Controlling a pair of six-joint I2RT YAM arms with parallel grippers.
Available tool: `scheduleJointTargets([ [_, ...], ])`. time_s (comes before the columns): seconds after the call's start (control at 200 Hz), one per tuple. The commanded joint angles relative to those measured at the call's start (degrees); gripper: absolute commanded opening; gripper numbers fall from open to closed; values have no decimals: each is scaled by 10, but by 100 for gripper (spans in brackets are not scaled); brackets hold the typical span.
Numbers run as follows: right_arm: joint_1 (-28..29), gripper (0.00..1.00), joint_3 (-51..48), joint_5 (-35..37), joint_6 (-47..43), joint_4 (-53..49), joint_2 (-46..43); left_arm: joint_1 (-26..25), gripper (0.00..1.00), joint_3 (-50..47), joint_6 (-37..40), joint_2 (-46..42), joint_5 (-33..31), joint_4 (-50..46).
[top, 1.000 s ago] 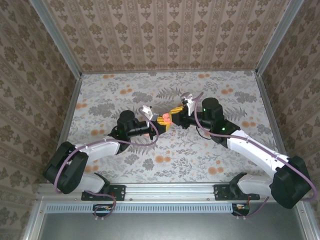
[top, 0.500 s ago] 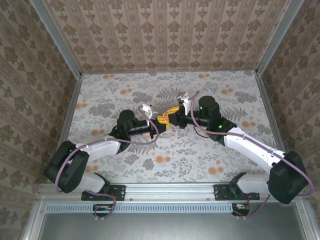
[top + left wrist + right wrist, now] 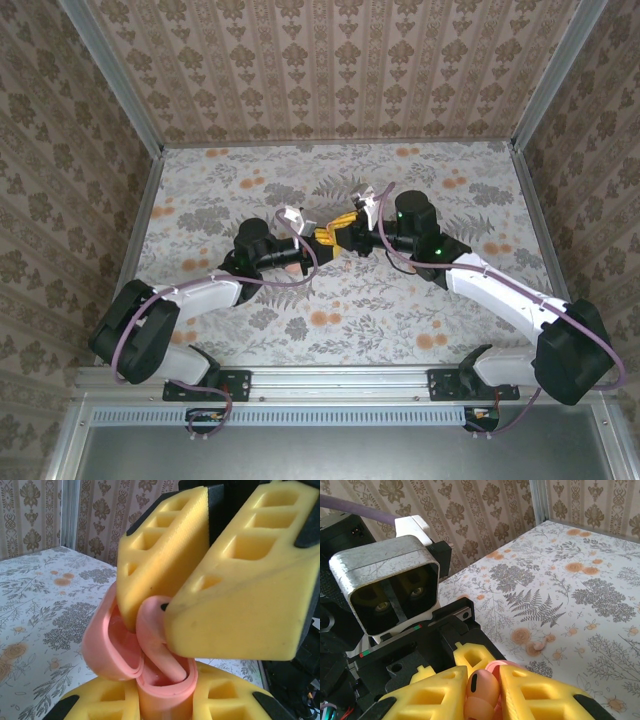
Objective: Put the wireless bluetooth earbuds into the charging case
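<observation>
Earbud (image 3: 484,692) sits pinched in the right end effector (image 3: 482,682), yellow fingers clamped on it, tip angled into the charging case (image 3: 165,695). Left end effector (image 3: 162,702) grips that case upright, lid (image 3: 107,647) hinged open. Over the last sec the right arm has closed in on the left; both now meet mid-air above mid counter (image 3: 400,310). Insertion prob. underway, bud not seated yet. Bud: glossy salmon pink, small dark slit, same colour as case.

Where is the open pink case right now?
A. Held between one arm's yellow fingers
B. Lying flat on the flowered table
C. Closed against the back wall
A: the left gripper clamps the charging case, lid open, while the right gripper holds an earbud at its opening.
</observation>
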Motion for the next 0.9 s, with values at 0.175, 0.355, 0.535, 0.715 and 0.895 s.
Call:
scheduleJointTargets([
  [0.175, 4, 24, 11, -41, -34, -14, 3, -4, 19, 24, -10, 2, 19, 36],
  [0.355, 4, 24, 11, -47, -45, -32, 3, -3, 19, 24, -10, 1, 19, 36],
  [0.535, 4, 25, 14, -43, -54, -48, 4, -3, 19, 24, -8, 0, 21, 35],
  [0.715, 3, 30, 14, -27, -55, -56, -1, -3, 19, 24, -6, 0, 22, 35],
  [0.895, 2, 33, 13, -5, -54, -58, -11, -3, 19, 24, -2, 0, 24, 32],
])
